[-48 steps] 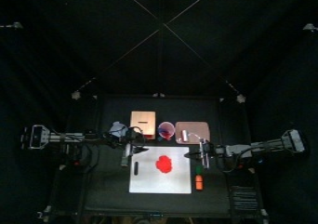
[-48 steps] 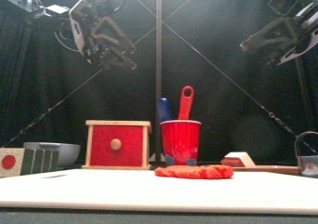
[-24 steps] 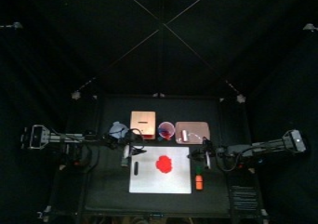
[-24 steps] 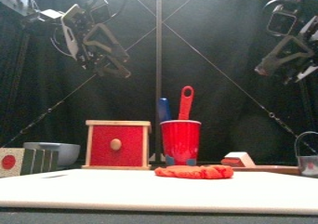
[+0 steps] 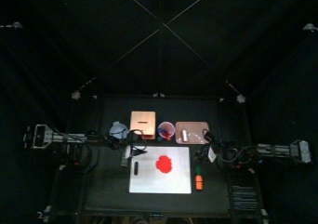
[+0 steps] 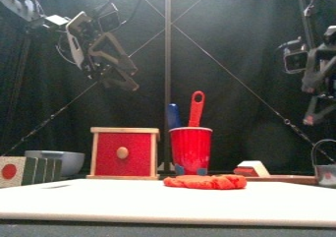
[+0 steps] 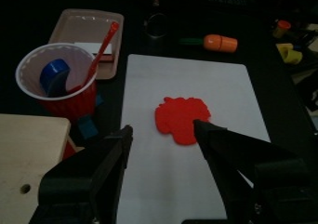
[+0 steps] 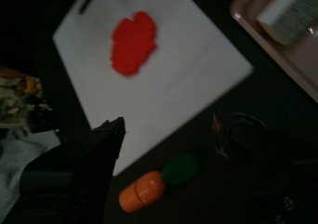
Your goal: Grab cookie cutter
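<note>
Right wrist view.
A: Where's the cookie cutter (image 8: 240, 135)?
B: Untouched on the table, just right of the white board (image 8: 174, 70). The right gripper (image 8: 187, 149) hangs spread, seemingly to straddle it; the left gripper (image 7: 159, 149) hangs spread, empty.

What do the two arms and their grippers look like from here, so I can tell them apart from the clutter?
Both arms are black and jointed, with looping black cables. The left gripper has two broad, matte black jaws with squared tips. The right gripper shows two similar dark jaws. No coloured markings are visible on either arm.
</note>
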Controlling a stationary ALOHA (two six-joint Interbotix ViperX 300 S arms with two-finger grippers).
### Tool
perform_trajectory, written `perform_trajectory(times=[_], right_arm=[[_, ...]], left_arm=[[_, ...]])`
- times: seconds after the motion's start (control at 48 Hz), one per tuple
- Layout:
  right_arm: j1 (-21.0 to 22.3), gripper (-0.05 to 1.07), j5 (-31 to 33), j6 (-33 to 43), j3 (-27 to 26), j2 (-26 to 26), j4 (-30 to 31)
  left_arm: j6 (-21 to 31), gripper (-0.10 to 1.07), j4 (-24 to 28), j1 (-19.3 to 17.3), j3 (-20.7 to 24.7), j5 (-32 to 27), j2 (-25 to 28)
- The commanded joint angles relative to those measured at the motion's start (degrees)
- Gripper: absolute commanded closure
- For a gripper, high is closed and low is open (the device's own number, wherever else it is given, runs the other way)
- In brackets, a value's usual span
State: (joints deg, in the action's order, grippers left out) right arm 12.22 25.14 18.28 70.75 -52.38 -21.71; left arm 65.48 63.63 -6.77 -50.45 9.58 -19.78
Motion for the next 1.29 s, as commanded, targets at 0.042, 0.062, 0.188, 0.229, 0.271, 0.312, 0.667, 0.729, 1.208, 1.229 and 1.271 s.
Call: perform_trajectory(times=[0.042,0.062,0.188,0.229,0.271,0.312,0.667,0.729,1.208,1.229,1.271], right_arm=[[3.2,-0.02,7.1,3.7,-2.0,0.5,3.7],[3.3,-0.02,7.6,4.5,-2.0,0.6,4.2],[2.2,-0.02,7.2,8.2,-1.8,1.1,5.4],[1.1,-0.01,7.0,9.0,-1.6,1.5,5.5],[0.2,-0.01,6.9,9.4,-1.4,1.9,5.7],[-0.4,-0.01,6.8,9.8,-1.1,2.5,5.8],[-1.1,0.00,1.7,13.2,0.8,9.0,8.3],[-0.9,0.00,1.7,13.2,0.9,9.5,8.4],[-0.4,0.13,1.2,13.3,1.1,10.1,9.2],[-0.4,0.16,1.2,13.3,1.1,10.2,9.2],[-0.4,0.21,1.2,13.3,1.1,10.1,9.1]], left_arm=[[-0.1,0.07,-0.2,0.0,1.1,0.3,0.7],[-0.2,0.07,-0.2,0.0,1.1,0.3,0.9],[-0.2,0.07,-0.2,0.0,1.2,0.3,1.4],[-0.1,0.07,-0.2,0.0,1.2,0.3,1.5],[-0.1,0.07,-0.2,0.0,1.2,0.3,1.5],[-0.1,0.07,-0.2,0.0,1.2,0.3,1.6],[-0.1,0.07,-0.2,-0.3,1.3,0.3,1.6],[-0.1,0.07,-0.2,-0.3,1.3,0.3,1.6],[-0.1,0.07,-0.1,-0.4,1.1,0.3,1.6],[-0.1,0.07,-0.2,-0.4,1.1,0.3,1.6],[-0.1,0.07,-0.2,-0.4,1.1,0.3,1.6]])
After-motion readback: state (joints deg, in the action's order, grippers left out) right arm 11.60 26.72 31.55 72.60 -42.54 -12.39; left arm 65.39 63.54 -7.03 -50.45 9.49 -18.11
